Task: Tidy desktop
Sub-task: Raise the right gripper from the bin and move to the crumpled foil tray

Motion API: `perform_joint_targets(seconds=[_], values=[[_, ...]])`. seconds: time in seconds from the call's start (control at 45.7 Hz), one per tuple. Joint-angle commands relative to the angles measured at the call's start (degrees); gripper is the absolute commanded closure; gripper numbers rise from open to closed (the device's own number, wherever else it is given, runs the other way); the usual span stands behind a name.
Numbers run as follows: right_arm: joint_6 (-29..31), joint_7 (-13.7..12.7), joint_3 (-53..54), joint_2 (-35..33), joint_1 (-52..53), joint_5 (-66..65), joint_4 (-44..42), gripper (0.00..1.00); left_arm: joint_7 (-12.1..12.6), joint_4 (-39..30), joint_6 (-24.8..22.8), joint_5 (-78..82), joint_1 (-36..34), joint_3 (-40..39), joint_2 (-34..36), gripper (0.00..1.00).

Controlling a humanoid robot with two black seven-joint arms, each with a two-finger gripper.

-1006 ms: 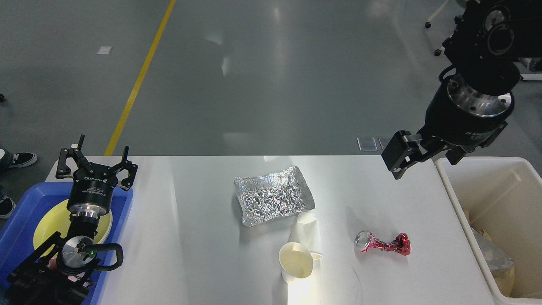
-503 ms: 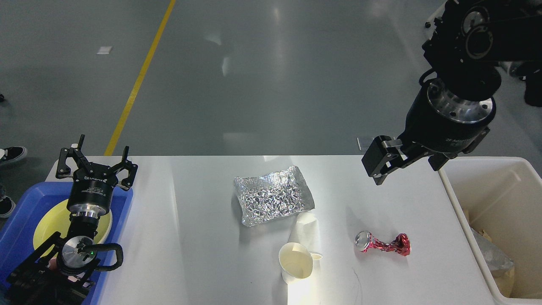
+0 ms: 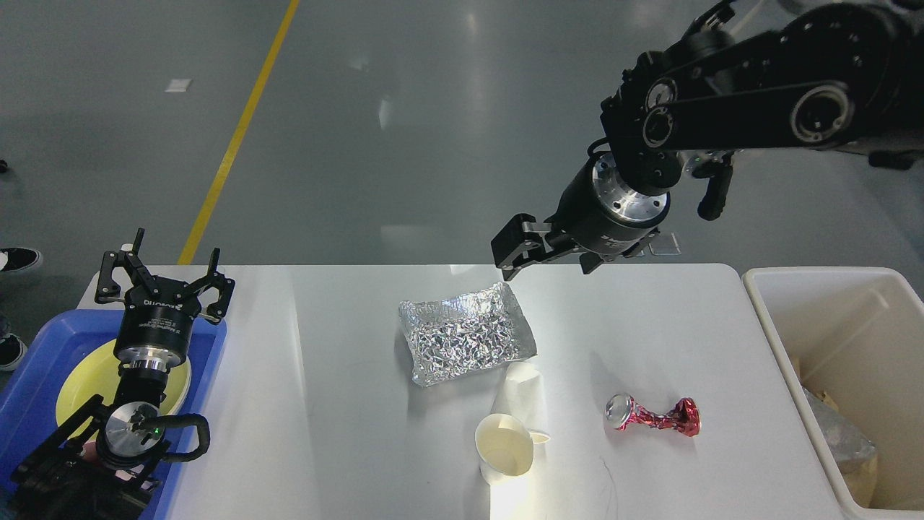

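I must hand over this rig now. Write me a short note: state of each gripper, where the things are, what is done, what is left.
Left gripper: open, empty, over the blue tray that holds a yellow plate.
Right gripper: empty, in the air above the far edge of the foil tray; open.
On the desktop: foil tray at centre, paper cup lying on its side, crushed red can.
Cream bin at right already holds some waste.
Left: foil tray, cup and can.
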Motion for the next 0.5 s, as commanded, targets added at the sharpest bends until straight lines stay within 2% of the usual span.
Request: perform_joint_targets(seconds=[0.0, 0.044, 0.087, 0.197, 0.24, 0.372, 0.481], values=[[-3.6, -0.9, 3.6, 5.5, -11.4, 0.7, -10.5, 0.02, 0.0, 0.0, 0.0, 0.0, 0.0, 0.0, 0.0, 0.03], [-4.5, -2.3, 4.2, 6.8, -15.1, 3.1, -13.5, 0.07, 0.0, 0.0, 0.0, 0.0, 0.0, -0.1, 0.0, 0.03], [-5.5, -4.3, 4.9, 7.6, -18.3, 7.6, -16.0, 0.07, 0.0, 0.0, 0.0, 0.0, 0.0, 0.0, 0.0, 0.03], [-9.3, -11.3, 5.8, 9.2, -23.2, 20.7, -19.7, 0.04, 0.0, 0.0, 0.0, 0.0, 0.0, -0.1, 0.0, 0.03], [-12.0, -13.1, 5.9, 10.1, -24.9, 24.8, -20.8, 0.01, 0.0, 0.0, 0.0, 0.0, 0.0, 0.0, 0.0, 0.03], [-21.1, -13.7, 8.4, 11.6, -31.8, 33.9, -24.7, 0.00, 0.0, 0.0, 0.0, 0.0, 0.0, 0.0, 0.0, 0.03], [-23.7, -13.5, 15.5, 12.3, -39.6, 35.6, -30.0, 0.00, 0.0, 0.0, 0.0, 0.0, 0.0, 0.0, 0.0, 0.03]])
